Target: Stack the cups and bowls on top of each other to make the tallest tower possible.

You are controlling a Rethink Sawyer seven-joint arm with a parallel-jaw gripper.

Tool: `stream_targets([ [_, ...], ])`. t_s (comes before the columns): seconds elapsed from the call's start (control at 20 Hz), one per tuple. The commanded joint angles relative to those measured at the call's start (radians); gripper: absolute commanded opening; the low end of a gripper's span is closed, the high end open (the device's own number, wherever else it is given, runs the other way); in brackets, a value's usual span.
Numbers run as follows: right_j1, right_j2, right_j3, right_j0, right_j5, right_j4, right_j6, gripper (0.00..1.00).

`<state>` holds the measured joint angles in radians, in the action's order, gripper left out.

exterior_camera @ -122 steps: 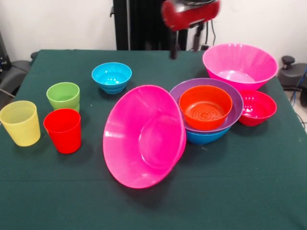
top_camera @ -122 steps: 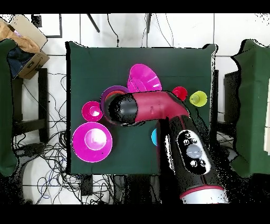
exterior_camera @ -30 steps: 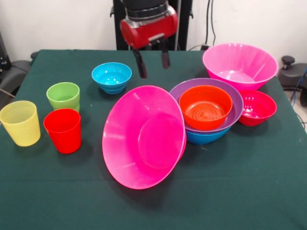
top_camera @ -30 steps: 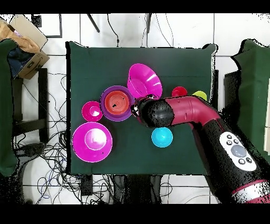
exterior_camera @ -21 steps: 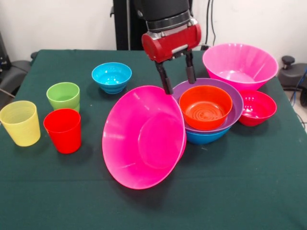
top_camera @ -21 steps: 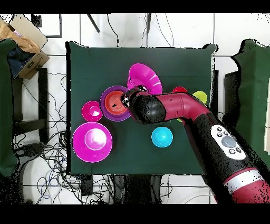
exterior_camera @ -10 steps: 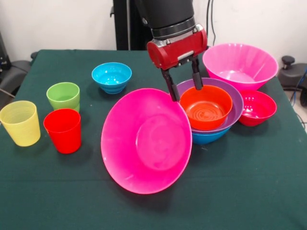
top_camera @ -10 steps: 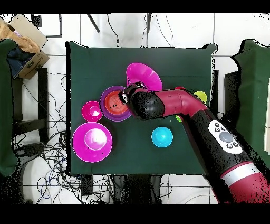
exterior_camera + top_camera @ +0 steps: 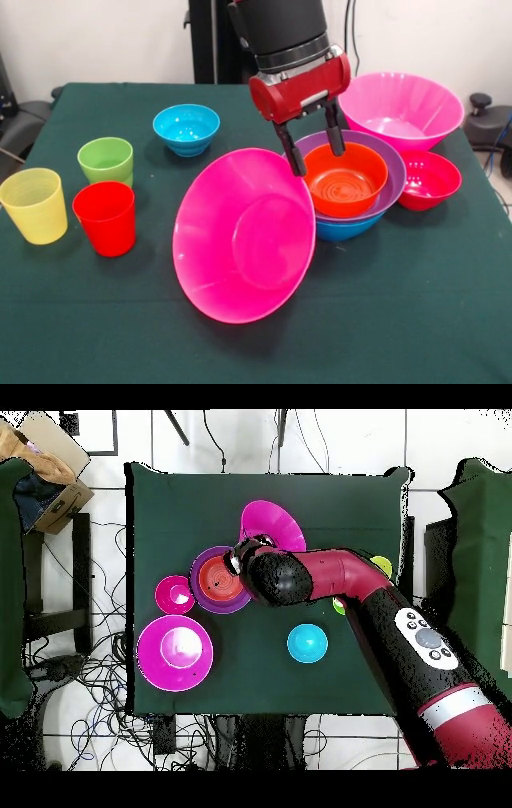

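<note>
Seven bowls (image 9: 244, 236), no legible writing.

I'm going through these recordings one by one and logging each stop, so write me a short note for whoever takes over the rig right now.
End effector: open, empty, low over the near rim of the orange bowl, beside the tipped pink bowl.
Done: orange bowl sits in the purple bowl, which sits in the blue bowl.
Loose: the tipped pink bowl leans against that pile; second pink bowl upright behind it; crimson bowl beside it; cyan bowl alone; green cup, yellow cup and red cup grouped at the table's other end.
Left: right the tipped bowl, then stack everything loose.
</note>
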<state>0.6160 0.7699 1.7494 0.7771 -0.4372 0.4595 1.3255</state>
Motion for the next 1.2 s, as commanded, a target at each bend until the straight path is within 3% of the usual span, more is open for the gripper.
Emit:
stream_targets([
  [0.05, -0.04, -0.018, -0.054, 0.006, -0.05, 0.05, -0.046, 1.0],
  [0.2, -0.021, -0.055, -0.069, -0.021, -0.056, 0.066, -0.024, 1.0],
  [0.35, 0.004, -0.14, -0.109, -0.073, -0.044, 0.138, 0.0, 1.0],
  [0.6, 0.001, -0.145, -0.123, -0.056, -0.019, 0.179, -0.039, 1.0],
  [0.75, 0.018, -0.176, -0.124, -0.077, 0.008, 0.223, -0.013, 1.0],
  [1.2, 0.04, -0.185, -0.13, -0.096, -0.006, 0.256, 0.006, 1.0],
])
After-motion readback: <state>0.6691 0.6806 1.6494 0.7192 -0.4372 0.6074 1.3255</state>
